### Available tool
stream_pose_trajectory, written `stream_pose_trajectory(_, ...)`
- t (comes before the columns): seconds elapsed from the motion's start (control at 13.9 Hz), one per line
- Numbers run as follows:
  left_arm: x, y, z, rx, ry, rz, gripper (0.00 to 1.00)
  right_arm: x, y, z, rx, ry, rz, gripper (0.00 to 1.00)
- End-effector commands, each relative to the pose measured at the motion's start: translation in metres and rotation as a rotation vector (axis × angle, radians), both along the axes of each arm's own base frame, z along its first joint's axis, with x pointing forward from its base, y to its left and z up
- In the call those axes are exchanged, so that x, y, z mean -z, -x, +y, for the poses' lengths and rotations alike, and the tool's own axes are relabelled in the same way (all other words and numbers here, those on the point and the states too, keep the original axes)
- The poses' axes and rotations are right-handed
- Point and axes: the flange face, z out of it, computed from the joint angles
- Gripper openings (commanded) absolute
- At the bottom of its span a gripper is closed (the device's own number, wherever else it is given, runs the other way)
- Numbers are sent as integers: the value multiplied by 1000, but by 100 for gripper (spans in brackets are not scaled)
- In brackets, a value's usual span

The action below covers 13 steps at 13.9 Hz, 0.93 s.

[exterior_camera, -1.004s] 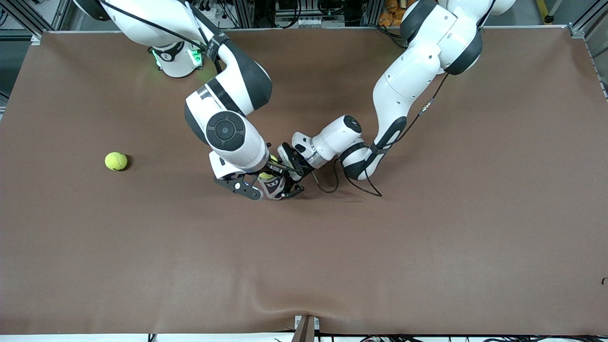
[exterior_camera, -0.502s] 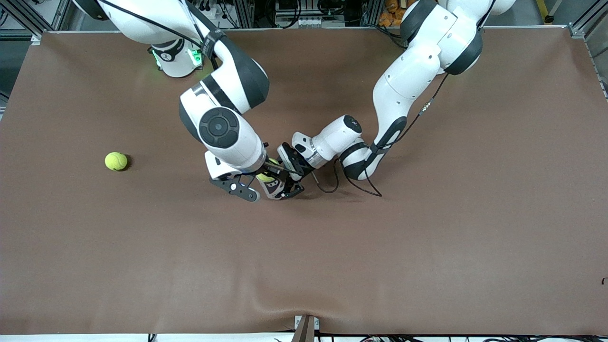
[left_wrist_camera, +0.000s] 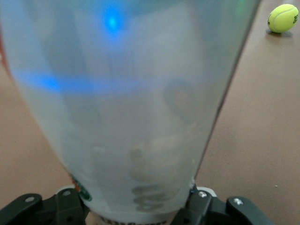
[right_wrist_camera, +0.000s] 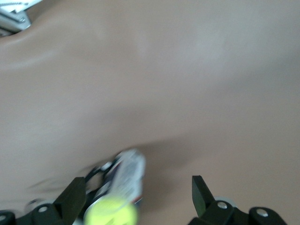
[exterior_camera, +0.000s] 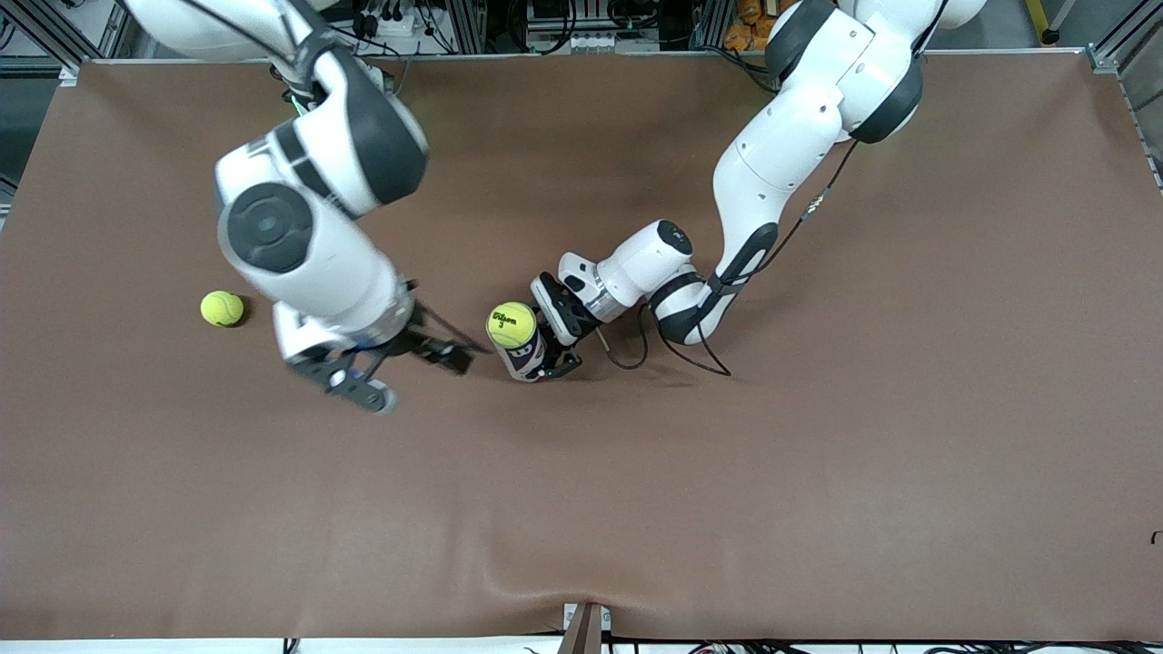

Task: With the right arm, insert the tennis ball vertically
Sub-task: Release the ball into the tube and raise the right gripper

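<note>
Left hand grips clear cylindrical can, fuzzy ball on top.

L arm: comes from its base, elbow bent low near the table mid, wrist lying near-horizontal. Left gripper clamped on the tube low on its wall, tube upright; fingers either side of the tube base in L wrist view.

R arm: big joint raised, forearm angled down, sits toward R arm's end of the table from the tube. Right gripper up off the table just beside the tube, jaws wide apart, nothing between them; fingers spread in R wrist view.
</note>
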Motion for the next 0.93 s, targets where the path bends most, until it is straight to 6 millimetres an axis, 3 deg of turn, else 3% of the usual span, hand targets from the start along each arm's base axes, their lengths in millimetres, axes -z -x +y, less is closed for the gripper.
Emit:
stream_pose_trajectory(0.0,4,3,2,13,-1,-11,74,22,-35,-117,-140,38,19,100)
stream_pose_trajectory(0.14,4,3,2,13,-1,-11,73,63,-42,-194,-205,99,68,100)
stream_pose_trajectory(0.29,4,3,2,13,-1,-11,73,111,-30,-251,-261,110,136,100)
stream_pose_trajectory(0.5,4,3,2,13,2,-13,73,145,-9,-336,-339,77,181,100)
stream_pose_trajectory(0.57,5,3,2,13,1,-11,73,154,-1,-354,-351,69,199,100)
stream_pose_trajectory(0.72,5,3,2,13,1,-11,74,165,17,-362,-391,140,250,100)
stream_pose_trajectory(0.86,5,3,2,13,1,-11,74,184,46,-388,-378,151,289,100)
